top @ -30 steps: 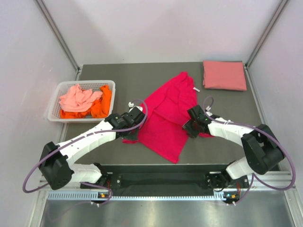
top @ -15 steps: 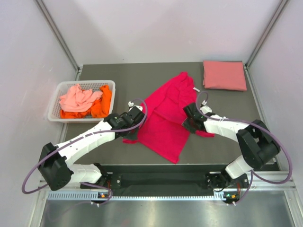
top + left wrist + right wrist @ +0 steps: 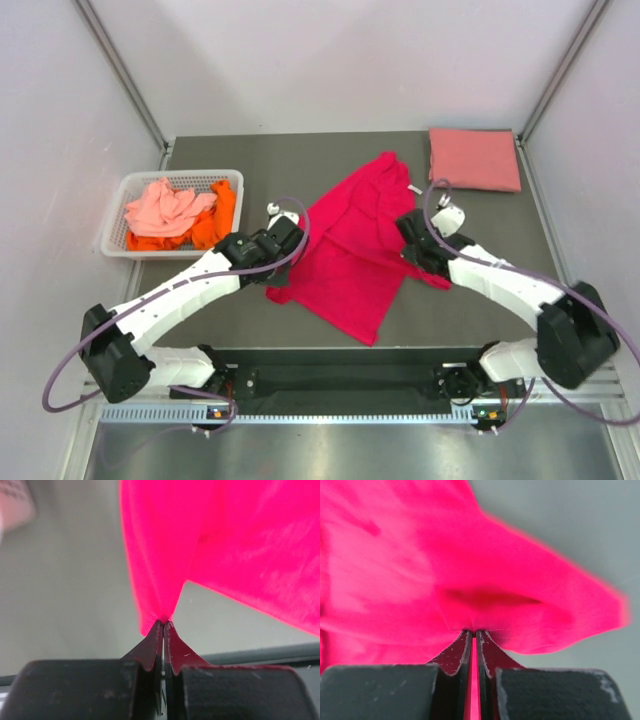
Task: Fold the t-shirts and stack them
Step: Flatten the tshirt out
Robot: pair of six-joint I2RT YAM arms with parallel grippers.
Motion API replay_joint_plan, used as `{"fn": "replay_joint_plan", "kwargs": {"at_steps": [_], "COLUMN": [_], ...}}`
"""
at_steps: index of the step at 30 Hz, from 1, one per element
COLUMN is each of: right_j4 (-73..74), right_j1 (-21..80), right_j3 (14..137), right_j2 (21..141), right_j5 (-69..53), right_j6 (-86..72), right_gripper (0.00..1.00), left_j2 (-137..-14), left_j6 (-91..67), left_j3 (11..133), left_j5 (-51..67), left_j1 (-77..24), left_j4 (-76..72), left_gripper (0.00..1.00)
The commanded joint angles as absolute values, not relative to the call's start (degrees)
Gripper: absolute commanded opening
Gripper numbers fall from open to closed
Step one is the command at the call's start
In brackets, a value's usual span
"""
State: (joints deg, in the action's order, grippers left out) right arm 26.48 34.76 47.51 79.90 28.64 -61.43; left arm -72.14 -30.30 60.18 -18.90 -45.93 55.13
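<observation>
Magenta-red t-shirt (image 3: 350, 255) lying spread and rumpled mid tabletop (image 3: 250, 160), between both arms. Left fingers (image 3: 161, 630) pressing together, pinching shirt's left edge; cloth rising in tented peak from tips. Right fingers (image 3: 469, 636) clamping together on hemmed fold at shirt's right side, sliver of pink showing between them. Salmon pink t-shirt (image 3: 475, 160) sitting folded flat at far right corner. White basket (image 3: 113, 228) standing at left edge, holding pale coral t-shirt (image 3: 165, 205) and orange t-shirt (image 3: 218, 222), both crumpled.
</observation>
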Motion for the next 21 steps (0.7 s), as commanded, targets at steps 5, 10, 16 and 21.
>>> {"fn": "replay_joint_plan", "kwargs": {"at_steps": [5, 10, 16, 21], "right_j4": [35.6, 41.6, 36.0, 36.6], "right_j1": [34.1, 30.8, 20.5, 19.1], "right_j3": [55.3, 62.7, 75.8, 84.9], "right_j2": [65.0, 59.7, 57.0, 55.2], "right_j5": [43.6, 47.9, 43.1, 43.6], "right_j6": [-52.8, -48.0, -36.7, -34.4], "right_gripper": [0.0, 0.0, 0.0, 0.0], "left_j2": [-71.9, -73.7, -74.4, -68.7], "left_j6": [-28.0, -25.2, -13.0, -7.7], "left_j3": [76.1, 90.4, 105.7, 110.5], "left_j5": [-32.8, -40.7, -59.4, -58.5], "left_j1": [-46.1, -46.1, -46.1, -46.1], "left_j4": [58.8, 63.2, 55.6, 41.4], "left_gripper": [0.0, 0.0, 0.0, 0.0]}}
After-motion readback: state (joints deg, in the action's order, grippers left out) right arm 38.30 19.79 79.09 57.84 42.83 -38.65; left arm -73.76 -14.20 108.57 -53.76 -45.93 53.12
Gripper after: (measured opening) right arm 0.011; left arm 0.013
